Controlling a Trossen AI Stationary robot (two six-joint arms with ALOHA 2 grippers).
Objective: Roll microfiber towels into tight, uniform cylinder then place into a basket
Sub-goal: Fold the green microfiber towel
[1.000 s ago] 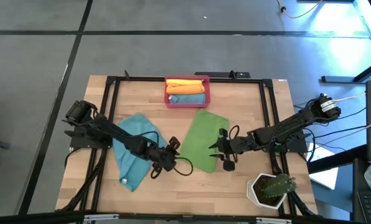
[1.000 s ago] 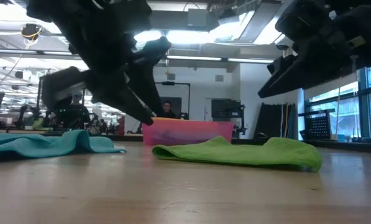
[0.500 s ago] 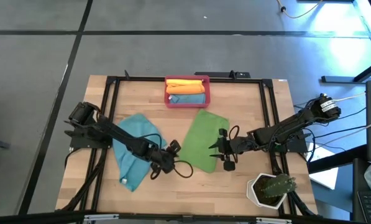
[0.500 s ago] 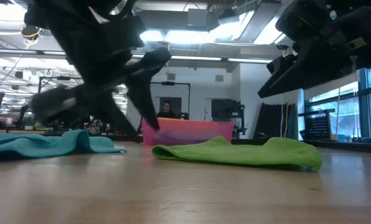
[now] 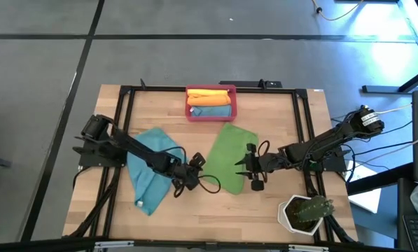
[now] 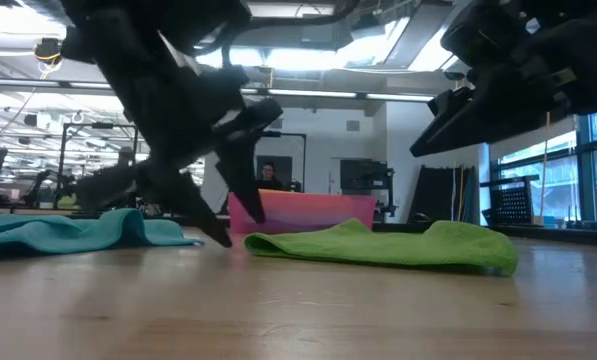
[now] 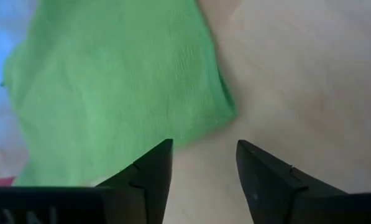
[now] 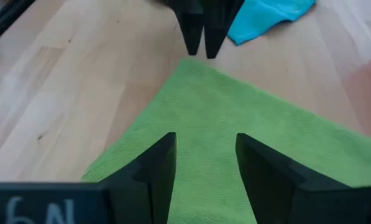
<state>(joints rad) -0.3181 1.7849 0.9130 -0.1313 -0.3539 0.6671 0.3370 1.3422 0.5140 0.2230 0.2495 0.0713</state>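
A green towel (image 5: pixel 230 157) lies flat in the middle of the table, and a teal towel (image 5: pixel 149 171) lies spread to its left. The red-pink basket (image 5: pixel 210 117) at the far edge holds a yellow roll, an orange roll (image 5: pixel 210 96) and a teal roll (image 5: pixel 212 110). My left gripper (image 5: pixel 192 170) is open and slants down, its fingertips low over the wood just before the green towel's near left corner (image 7: pixel 222 118). My right gripper (image 5: pixel 245 166) hangs open above the green towel's near right part (image 8: pixel 235 124), well clear of it in the low view.
A white pot with a cactus (image 5: pixel 303 213) stands at the near right corner. A black frame (image 5: pixel 124 133) runs around the work area. Bare wood lies along the near edge, between the two towels and in front of them.
My left gripper has sunk toward the table and edged right toward the green towel's near left corner, rolling a little. Its fingers have spread apart. The towels and my right gripper have kept still.
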